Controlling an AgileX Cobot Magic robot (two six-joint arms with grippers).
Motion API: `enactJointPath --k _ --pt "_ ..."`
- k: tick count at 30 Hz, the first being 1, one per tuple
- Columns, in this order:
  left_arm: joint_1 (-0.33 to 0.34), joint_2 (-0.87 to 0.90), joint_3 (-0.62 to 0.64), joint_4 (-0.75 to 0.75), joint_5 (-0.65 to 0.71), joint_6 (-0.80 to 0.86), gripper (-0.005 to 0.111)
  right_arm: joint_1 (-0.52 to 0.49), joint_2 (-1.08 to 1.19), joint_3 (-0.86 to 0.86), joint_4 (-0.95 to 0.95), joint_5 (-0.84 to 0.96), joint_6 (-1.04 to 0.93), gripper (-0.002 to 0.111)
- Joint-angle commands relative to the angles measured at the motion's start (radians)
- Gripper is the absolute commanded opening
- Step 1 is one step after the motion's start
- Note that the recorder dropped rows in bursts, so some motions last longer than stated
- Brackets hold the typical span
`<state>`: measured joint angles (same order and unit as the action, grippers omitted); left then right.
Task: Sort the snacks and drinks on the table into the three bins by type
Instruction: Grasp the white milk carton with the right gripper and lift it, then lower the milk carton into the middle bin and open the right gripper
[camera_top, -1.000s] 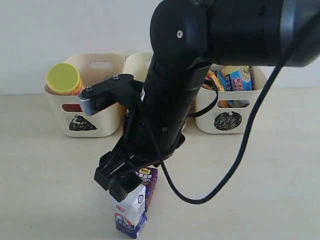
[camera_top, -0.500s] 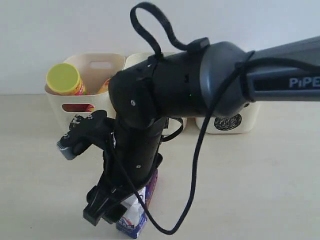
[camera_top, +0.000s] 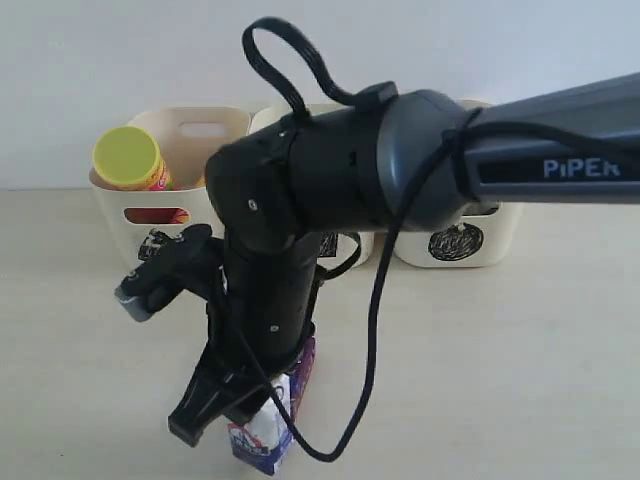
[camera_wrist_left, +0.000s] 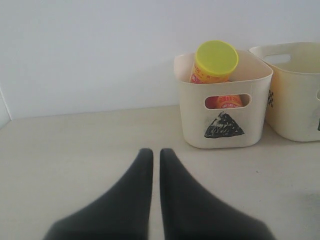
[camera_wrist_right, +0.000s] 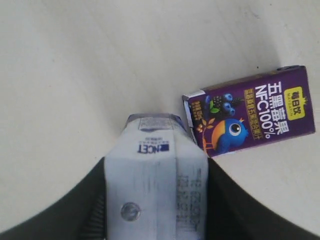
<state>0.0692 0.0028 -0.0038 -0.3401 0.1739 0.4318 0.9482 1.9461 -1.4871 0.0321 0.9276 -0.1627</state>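
The right gripper (camera_wrist_right: 156, 167) is clamped on the carton (camera_wrist_right: 155, 195), with a dark finger (camera_wrist_right: 80, 210) pressed against each side just below its white gable top. The carton stands on the table (camera_top: 520, 370), out in front of the triangle bin (camera_top: 205, 235) and well apart from it. The juice box (camera_wrist_right: 250, 117), purple with a blue bird on it, sits just beside the carton on the side nearer the triangle bin. Whether the two touch cannot be told. The right arm (camera_top: 330, 190) reaches across in front of the circle and middle bins and drops steeply onto the carton, with a black cable (camera_top: 375, 300) looping off it.

The triangle bin holds a tube (camera_wrist_left: 216, 60) with a yellow-green lid, which leans and pokes above the rim. Something red shows through the bin's handle slot. The middle bin (camera_wrist_left: 295, 95) stands close beside the triangle bin, and its mark is mostly out of view. The circle bin (camera_top: 500, 235) is further along the same row, beyond the middle bin from the triangle bin. The arm hides what it holds.

The left gripper (camera_wrist_left: 152, 155) is closed on nothing, its fingertips almost together. It is over the table, facing the triangle bin from well apart.
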Motion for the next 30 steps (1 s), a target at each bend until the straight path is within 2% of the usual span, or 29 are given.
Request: enactJointPath --k 1,10,16,19,23,30 --pt "-0.009 -0.003 0.004 -0.012 0.000 -0.009 0.004 0.000 -0.050 -0.106 -0.008 0.069 -0.010 0.000" --pt "-0.009 -0.003 0.004 -0.012 0.000 -0.009 0.004 -0.055 -0.061 -0.383 -0.061 0.200 -0.006 0.000" --pt "-0.009 -0.003 0.004 -0.012 0.000 -0.009 0.004 -0.171 -0.061 -0.492 -0.077 0.176 0.013 0.000" --pt "-0.009 -0.003 0.004 -0.012 0.000 -0.009 0.004 -0.237 -0.061 -0.509 -0.097 0.123 0.061 0.000" --pt "-0.009 -0.003 0.004 -0.012 0.000 -0.009 0.004 -0.314 -0.051 -0.509 -0.100 -0.041 0.114 0.000" --pt "-0.009 -0.003 0.004 -0.012 0.000 -0.009 0.004 -0.370 0.037 -0.509 -0.137 -0.221 0.131 0.000"
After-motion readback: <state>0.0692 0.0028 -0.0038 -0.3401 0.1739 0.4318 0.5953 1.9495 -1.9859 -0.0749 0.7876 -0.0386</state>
